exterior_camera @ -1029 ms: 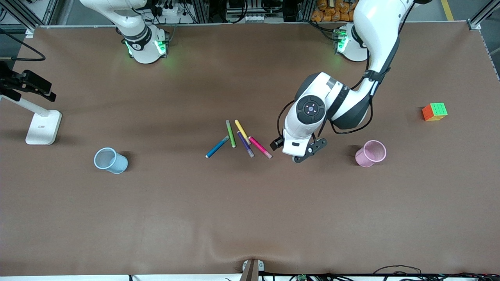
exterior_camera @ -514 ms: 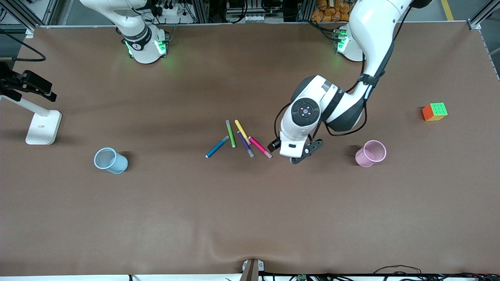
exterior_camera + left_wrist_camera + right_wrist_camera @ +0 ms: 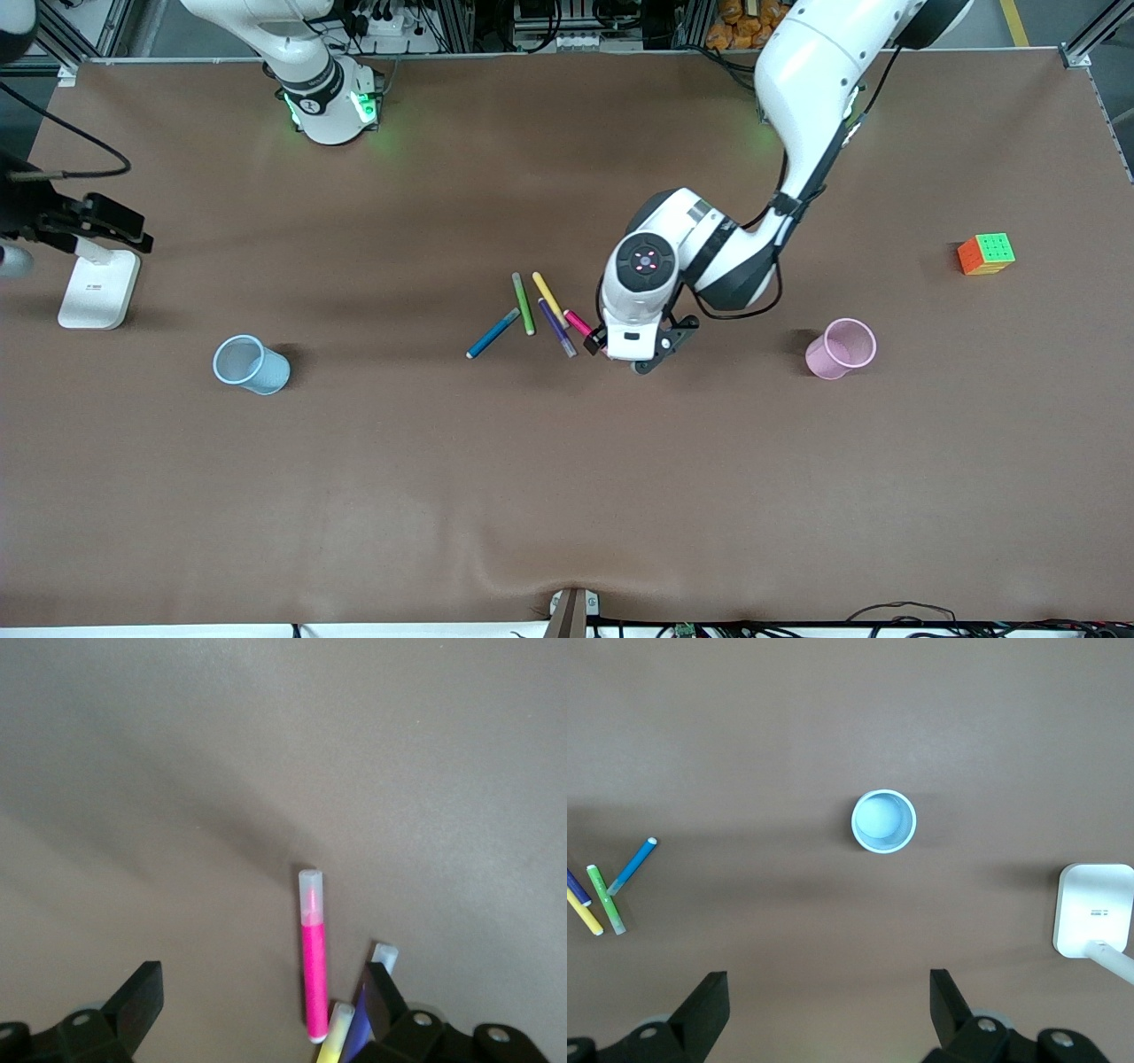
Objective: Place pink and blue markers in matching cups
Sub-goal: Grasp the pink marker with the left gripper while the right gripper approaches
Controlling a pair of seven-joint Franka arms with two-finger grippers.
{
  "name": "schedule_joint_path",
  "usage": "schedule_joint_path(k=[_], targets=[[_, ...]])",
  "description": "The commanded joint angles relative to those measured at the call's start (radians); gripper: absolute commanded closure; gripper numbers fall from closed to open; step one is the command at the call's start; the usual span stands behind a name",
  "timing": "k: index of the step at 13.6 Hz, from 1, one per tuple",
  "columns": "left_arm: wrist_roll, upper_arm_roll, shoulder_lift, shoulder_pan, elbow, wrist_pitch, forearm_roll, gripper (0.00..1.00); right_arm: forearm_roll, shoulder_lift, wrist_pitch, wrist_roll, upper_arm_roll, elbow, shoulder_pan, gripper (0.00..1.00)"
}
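The pink marker (image 3: 578,322) lies on the table among several pens, and its pale cap end is hidden under my left hand. My left gripper (image 3: 263,979) hangs open low over it; the pink marker (image 3: 313,966) lies between the fingers, close to one of them and untouched. The blue marker (image 3: 493,333) lies at the pen group's end nearest the right arm. The light blue cup (image 3: 251,364) stands upright toward the right arm's end, the pink cup (image 3: 841,348) toward the left arm's end. My right gripper (image 3: 828,988) is open and empty, high above the table near the blue cup (image 3: 883,821).
Green (image 3: 524,304), yellow (image 3: 547,297) and purple (image 3: 557,328) pens lie close beside the pink marker. A white stand base (image 3: 97,288) stands near the table edge at the right arm's end. A colourful cube (image 3: 986,253) sits at the left arm's end.
My left arm has swung from beside the pink cup toward the pens and now covers the pink marker's cap end. The right hand shifted slightly. Both grippers stayed open.
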State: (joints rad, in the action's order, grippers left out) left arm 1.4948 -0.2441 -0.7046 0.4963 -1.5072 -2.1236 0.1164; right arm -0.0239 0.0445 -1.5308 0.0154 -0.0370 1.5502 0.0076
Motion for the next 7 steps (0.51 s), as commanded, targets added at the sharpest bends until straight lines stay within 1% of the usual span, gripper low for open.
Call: schedule_joint_path(k=[1,7], targets=[[0.076,0.012,-0.051,0.031,0.031,-0.038,0.042,0.0,-0.004,0.023,-0.026,0.014,-0.001,-0.027,0.012,0.0],[0.12,0.014,-0.099,0.053,0.031,-0.076,0.043,0.0,-0.013,0.066,-0.087,0.001,-0.001,-0.025,0.052,0.0]])
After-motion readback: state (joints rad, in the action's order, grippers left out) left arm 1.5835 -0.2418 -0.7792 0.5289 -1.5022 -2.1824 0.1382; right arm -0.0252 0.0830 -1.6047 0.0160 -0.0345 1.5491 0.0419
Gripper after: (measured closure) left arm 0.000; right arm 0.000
